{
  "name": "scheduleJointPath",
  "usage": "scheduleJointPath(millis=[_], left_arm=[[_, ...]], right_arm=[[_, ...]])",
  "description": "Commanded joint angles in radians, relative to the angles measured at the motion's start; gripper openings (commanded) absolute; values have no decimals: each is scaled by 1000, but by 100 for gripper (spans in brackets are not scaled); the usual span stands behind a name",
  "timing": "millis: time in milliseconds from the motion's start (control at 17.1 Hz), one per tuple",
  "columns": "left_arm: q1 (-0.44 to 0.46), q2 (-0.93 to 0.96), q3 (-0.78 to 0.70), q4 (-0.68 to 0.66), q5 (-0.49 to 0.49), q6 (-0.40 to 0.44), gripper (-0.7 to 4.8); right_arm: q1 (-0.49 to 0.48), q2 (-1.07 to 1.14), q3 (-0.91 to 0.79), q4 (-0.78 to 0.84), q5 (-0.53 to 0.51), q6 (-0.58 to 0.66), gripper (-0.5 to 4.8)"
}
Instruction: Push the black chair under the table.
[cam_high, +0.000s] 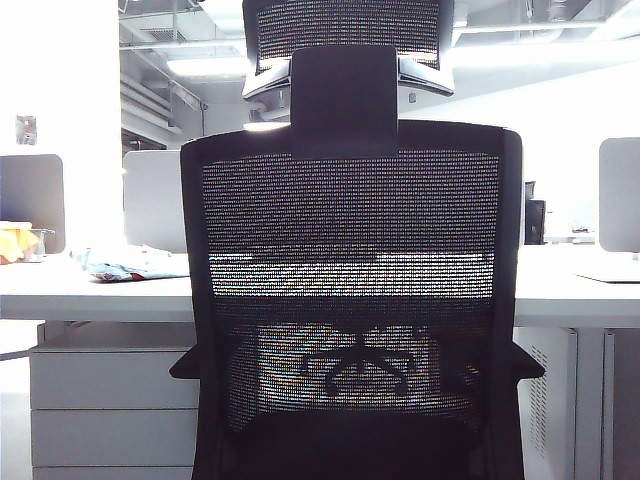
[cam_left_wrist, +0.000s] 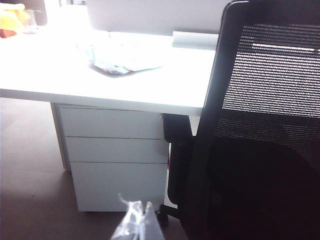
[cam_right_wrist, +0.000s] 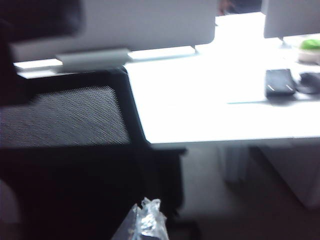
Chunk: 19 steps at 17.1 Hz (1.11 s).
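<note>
Left wrist view gives you the left gripper (cam_left_wrist: 137, 222) at the frame edge, its tips wrapped in clear film and pressed together, clenched on nothing, hanging above the floor beside the chair (cam_left_wrist: 260, 130). You cannot see it touching the frame. Past it stands a white drawer unit (cam_left_wrist: 117, 155) under the table (cam_left_wrist: 100, 80), and on the top lies a crumpled cloth (cam_left_wrist: 120, 60).

Right wrist view shows you the right gripper (cam_right_wrist: 145, 220), also film-wrapped; the picture is blurred, but you can tell it is clenched on nothing. It sits close to the chair's (cam_right_wrist: 65, 150) dark back on the opposite side. Beyond it, the table (cam_right_wrist: 200, 100) carries a dark flat object (cam_right_wrist: 278, 82).

From the exterior view, neither gripper is visible to you. The chair (cam_high: 350, 290) fills the middle, back toward the camera, headrest (cam_high: 348, 40) up top, armrests just below the table (cam_high: 90, 290) edge. Through the mesh you can see the tabletop and a star-shaped base beyond. The cloth (cam_high: 125, 265) lies to the left.
</note>
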Motion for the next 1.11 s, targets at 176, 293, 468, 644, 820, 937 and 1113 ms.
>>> scheduleJointPath(millis=[176, 293, 468, 644, 820, 937, 1113], left_arm=[[1, 0, 0, 13, 0, 4, -5], [1, 0, 0, 13, 0, 4, -5], [1, 0, 0, 13, 0, 4, -5], [1, 0, 0, 13, 0, 4, -5], [1, 0, 0, 12, 0, 4, -5], [1, 0, 0, 12, 0, 4, -5], [1, 0, 0, 13, 0, 4, -5]], right_arm=[[-36, -17, -214, 176, 10, -47, 0], [-35, -38, -311, 276, 19, -61, 0], [-30, -92, -422, 377, 20, -62, 0], [-30, -139, -487, 435, 20, -64, 0], [-30, -179, -533, 463, 19, -63, 0], [-29, -196, -538, 462, 16, -55, 0], [-28, -201, -538, 463, 16, -52, 0]])
